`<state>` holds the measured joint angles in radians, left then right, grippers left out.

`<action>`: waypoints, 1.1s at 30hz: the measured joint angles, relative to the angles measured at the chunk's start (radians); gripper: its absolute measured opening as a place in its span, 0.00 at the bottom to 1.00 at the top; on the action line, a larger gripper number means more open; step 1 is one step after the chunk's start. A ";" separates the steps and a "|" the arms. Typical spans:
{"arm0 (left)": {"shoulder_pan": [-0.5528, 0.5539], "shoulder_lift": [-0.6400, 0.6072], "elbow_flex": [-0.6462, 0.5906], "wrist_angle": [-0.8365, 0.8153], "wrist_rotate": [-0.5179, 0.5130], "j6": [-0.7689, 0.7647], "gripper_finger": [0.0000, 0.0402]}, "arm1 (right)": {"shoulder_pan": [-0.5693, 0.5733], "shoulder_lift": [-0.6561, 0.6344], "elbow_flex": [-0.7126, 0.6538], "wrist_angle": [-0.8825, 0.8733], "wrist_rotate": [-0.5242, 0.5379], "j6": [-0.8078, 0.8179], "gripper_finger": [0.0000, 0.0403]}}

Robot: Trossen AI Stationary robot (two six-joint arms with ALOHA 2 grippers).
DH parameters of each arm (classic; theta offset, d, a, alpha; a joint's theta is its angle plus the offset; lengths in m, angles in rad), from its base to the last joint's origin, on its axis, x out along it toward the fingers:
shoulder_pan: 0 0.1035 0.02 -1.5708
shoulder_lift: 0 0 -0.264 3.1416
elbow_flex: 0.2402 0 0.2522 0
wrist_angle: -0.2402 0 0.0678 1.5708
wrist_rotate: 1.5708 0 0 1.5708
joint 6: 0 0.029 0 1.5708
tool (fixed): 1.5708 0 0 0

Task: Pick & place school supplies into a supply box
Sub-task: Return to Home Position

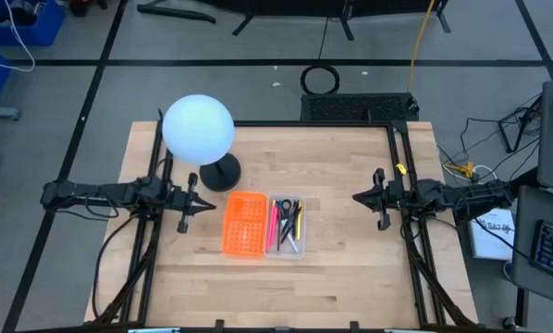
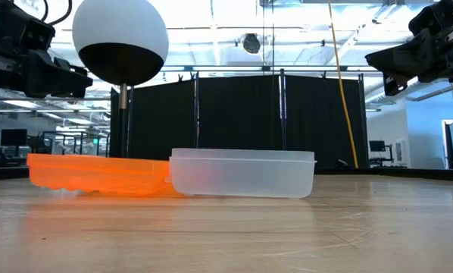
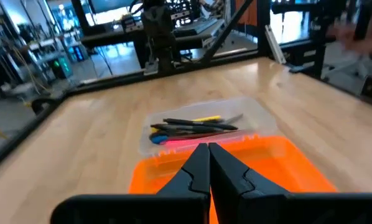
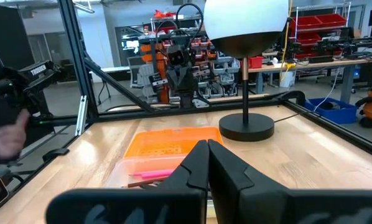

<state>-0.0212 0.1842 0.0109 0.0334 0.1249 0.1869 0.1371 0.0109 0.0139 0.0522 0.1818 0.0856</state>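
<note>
While both arms wait at the sides, the job looks done to me.

From above, the box point(image 1: 287, 254) lies in the middle of the table point(image 1: 350, 287). The orange panel point(image 1: 244, 225) touches its left side. The pens point(image 1: 284, 222) lie inside the box, pink, yellow and dark ones close together. I see none loose on the wood. The left gripper point(image 1: 201, 205) is by the left edge and the right gripper point(image 1: 360, 197) is by the right edge. Both point at the box and are apart from it. The lamp point(image 1: 199, 129) stands near the left gripper, toward the far left corner.

From table height, both grippers hang high above the wood, and the box sits flat.

Past the left wrist, the two fingers point(image 3: 195, 171) are pressed together with nothing between them. The pens show in the box just beyond the panel.

Past the right wrist, the fingers point(image 4: 195, 168) are pressed together too, and empty.

What could go wrong? The lamp is the closest thing to the left arm. A swing toward the far edge could bump it and tip it. The box looks light, so a low sweep by either gripper could shove it and spill the pens.

There is bare wood on both sides of the box, and the whole near edge is open. Only the far left corner is tight, because of the lamp.
</note>
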 joint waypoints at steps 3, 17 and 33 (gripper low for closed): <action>0.000 0.000 0.000 0.000 0.004 -0.052 0.05 | 0.000 0.000 0.000 0.001 0.000 0.000 0.00; 0.000 0.000 0.000 0.002 0.004 -0.061 0.12 | 0.000 0.000 0.000 0.003 0.000 0.000 0.00; 0.000 0.000 0.000 0.002 0.004 -0.061 0.12 | 0.000 0.000 0.000 0.004 0.000 0.000 0.00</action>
<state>-0.0212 0.1841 0.0109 0.0353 0.1291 0.1257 0.1371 0.0109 0.0139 0.0559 0.1814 0.0856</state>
